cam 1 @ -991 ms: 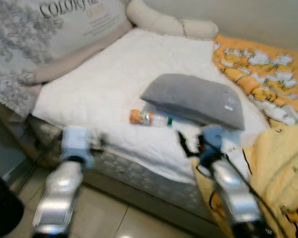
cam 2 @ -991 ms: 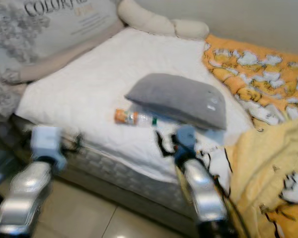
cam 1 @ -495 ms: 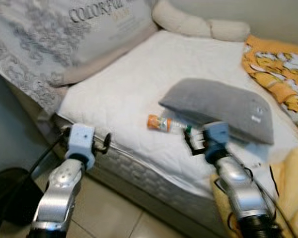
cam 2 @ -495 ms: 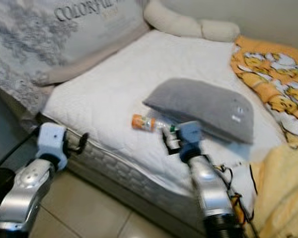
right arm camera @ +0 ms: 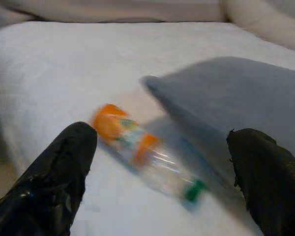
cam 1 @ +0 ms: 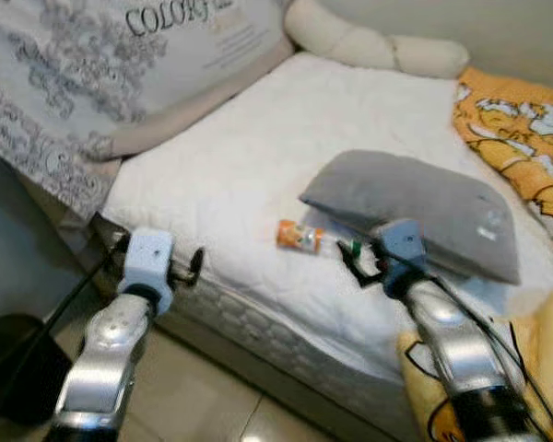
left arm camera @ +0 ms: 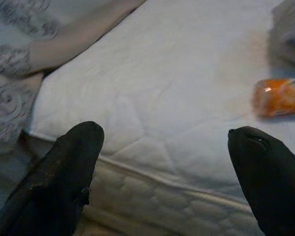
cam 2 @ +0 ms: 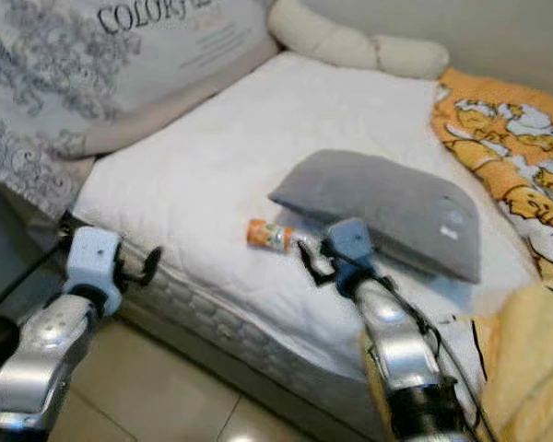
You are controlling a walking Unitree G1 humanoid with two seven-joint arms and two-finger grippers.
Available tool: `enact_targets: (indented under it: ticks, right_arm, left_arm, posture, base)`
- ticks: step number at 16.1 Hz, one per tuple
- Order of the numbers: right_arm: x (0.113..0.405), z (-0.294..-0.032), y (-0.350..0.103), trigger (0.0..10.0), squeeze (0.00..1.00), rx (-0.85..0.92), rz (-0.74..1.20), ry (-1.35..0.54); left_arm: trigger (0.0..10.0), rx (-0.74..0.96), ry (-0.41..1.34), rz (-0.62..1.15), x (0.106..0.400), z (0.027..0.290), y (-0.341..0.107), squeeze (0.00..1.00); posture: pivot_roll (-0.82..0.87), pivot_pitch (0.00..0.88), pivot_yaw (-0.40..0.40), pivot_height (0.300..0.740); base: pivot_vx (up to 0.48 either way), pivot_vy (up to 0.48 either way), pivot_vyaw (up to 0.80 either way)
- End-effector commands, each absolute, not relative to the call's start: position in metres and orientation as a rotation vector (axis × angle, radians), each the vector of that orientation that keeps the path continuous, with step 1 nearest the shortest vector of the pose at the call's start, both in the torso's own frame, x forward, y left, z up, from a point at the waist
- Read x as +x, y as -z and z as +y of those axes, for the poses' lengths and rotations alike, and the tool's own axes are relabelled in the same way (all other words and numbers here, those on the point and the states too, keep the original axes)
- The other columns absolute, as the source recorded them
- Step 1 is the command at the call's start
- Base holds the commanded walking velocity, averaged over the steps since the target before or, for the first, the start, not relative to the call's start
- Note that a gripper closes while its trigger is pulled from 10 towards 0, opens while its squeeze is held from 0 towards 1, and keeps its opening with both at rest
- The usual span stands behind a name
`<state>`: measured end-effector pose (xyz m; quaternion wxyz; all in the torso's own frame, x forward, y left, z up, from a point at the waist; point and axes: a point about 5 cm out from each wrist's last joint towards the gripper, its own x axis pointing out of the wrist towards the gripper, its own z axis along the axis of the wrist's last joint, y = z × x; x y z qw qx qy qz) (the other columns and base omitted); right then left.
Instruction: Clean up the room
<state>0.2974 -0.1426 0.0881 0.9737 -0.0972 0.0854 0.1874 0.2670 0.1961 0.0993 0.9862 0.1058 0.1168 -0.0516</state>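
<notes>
We're looking down on a bed (cam 1: 230,175) with a white quilted mattress, and there's the bottle (cam 1: 315,239): clear plastic, orange label, green cap, lying on its side just beside the near edge of a grey pillow (cam 1: 415,207). Its cap end doesn't tuck under the pillow; it lies in the open on the mattress, as the right wrist view shows. Our right claw (cam 2: 315,261) hangs just above the mattress right at the bottle's cap end, fingers spread wide; in the right wrist view the two black fingertips (right arm camera: 64,167) stand well apart with the bottle (right arm camera: 145,152) lying between them, blurred, not touched. Our left claw (cam 1: 195,265) sits off at the mattress edge, well away from the bottle, and its fingers (left arm camera: 69,167) are spread too, holding nothing. A large patterned cushion (cam 1: 120,64) with lettering cut off at the top leans along the left side, a cream bolster (cam 1: 369,41) lies at the far end, and an orange cartoon blanket (cam 1: 516,138) runs out of frame on the right. The dark thing (cam 1: 9,368) on the floor at lower left is too cropped to name
</notes>
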Motion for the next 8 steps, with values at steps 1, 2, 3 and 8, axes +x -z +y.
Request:
enact_targets:
  ticks: [1, 2, 3, 8]
  right_arm:
    - [0.2991, -0.1444, -0.0865, 10.0, 1.00, -0.209, 0.193, -0.369]
    - [0.2994, -0.1438, -0.0868, 10.0, 1.00, -0.210, 0.190, -0.364]
    - [0.2994, -0.1439, -0.0863, 10.0, 1.00, -0.194, 0.194, -0.349]
    - [0.2988, -0.1397, -0.0852, 10.0, 1.00, -0.193, 0.200, -0.377]
  left_arm:
    - [10.0, 0.204, 0.112, 0.218, 0.2667, 0.1936, -0.1039, 0.00]
    - [10.0, 0.203, 0.111, 0.218, 0.2660, 0.1938, -0.1039, 0.00]
    - [10.0, 0.203, 0.110, 0.219, 0.2657, 0.1939, -0.1038, 0.00]
    - [10.0, 0.202, 0.107, 0.220, 0.2650, 0.1947, -0.1041, 0.00]
  posture:
    - [0.05, 0.000, -0.007, 0.740]
    - [0.05, 0.000, -0.008, 0.740]
    - [0.05, 0.000, -0.008, 0.740]
    - [0.05, 0.000, -0.006, 0.740]
  base:
    - [0.356, 0.000, 0.52]
    - [0.356, 0.000, 0.53]
    - [0.360, 0.000, 0.00]
    - [0.359, 0.000, 0.00]
